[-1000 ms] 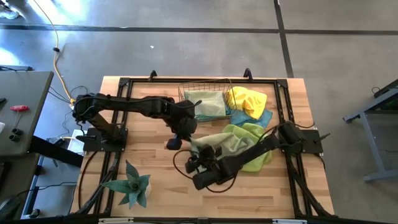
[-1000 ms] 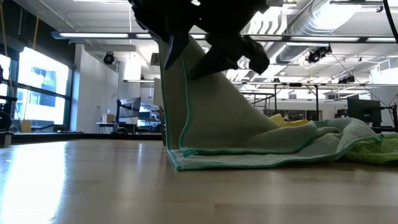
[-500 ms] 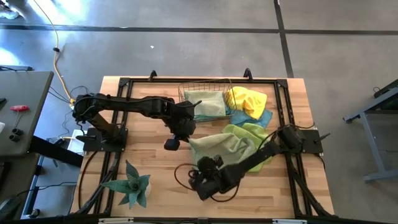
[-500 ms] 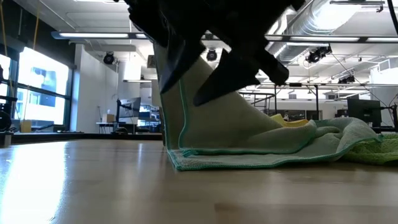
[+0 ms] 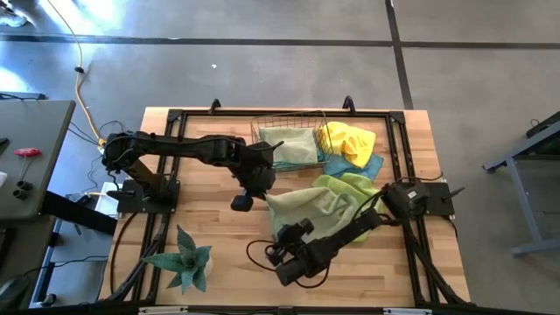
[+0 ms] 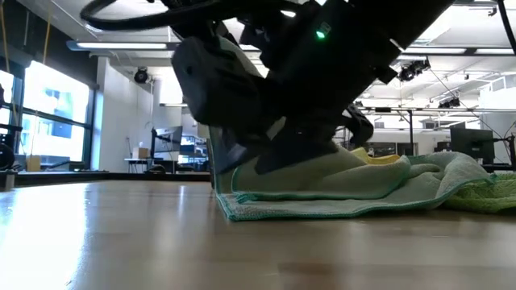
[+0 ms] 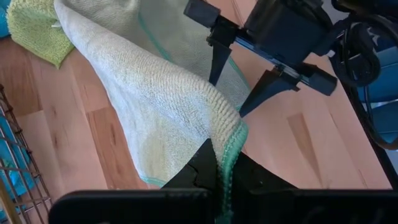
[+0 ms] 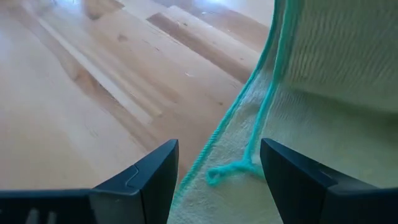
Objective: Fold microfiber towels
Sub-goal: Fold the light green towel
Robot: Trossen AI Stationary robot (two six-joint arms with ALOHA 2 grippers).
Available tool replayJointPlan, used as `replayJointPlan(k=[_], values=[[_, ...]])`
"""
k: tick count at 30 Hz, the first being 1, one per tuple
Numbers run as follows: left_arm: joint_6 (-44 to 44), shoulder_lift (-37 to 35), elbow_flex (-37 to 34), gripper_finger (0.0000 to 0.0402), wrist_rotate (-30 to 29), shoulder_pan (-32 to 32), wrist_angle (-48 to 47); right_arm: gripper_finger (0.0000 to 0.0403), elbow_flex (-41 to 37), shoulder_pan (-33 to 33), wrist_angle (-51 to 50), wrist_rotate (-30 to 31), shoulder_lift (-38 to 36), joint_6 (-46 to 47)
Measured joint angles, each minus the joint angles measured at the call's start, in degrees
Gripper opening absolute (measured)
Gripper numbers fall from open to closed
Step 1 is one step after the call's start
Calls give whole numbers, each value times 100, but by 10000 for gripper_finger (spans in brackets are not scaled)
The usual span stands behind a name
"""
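Observation:
A pale green towel [image 5: 317, 206] lies mid-table with its left corner raised; its lower layer [image 6: 322, 205] rests flat on the wood. My left gripper [image 5: 261, 196] is shut on that raised corner, which also shows in the left wrist view [image 7: 221, 171]. My right gripper [image 8: 217, 171] is open and low at the towel's near left edge [image 5: 282, 236]. Its fingers stand on either side of the teal hem [image 8: 249, 134]; I cannot tell whether they touch it. Lime green [image 5: 357, 188], yellow [image 5: 346, 140] and light blue [image 5: 374, 166] towels lie heaped behind. My left gripper pinches the pale green towel at its raised left corner [image 7: 225, 134] between its two fingers, on the teal-hemmed edge. One layer or several, I cannot tell. The cloth slopes down from the fingers to the table, drawn fairly straight, while the rest lies on the wood.
A copper wire basket [image 5: 262, 131] at the far middle holds a folded pale green towel [image 5: 293, 144]. A spiky green plant [image 5: 185, 258] stands at the near left. Bare wood lies left of the towel and along the near edge.
My right gripper has gone toward the table's near edge and down, from beside the raised cloth to the towel's edge on the table. My left gripper has kept the corner raised, almost still.

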Motion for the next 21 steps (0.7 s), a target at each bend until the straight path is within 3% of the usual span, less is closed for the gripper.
replayJointPlan(k=[3, 7, 21], values=[[-2, 0, 0, 0, 0, 0, 31, 220, 0, 13, -252, -123, -8, -520], [-2, 0, 0, 0, 0, 0, 53, 220, 0, 0, -611, -447, -8, -483], [-19, 0, 0, 0, 0, 0, 362, 220, 0, -261, -1029, -114, -8, -198]])
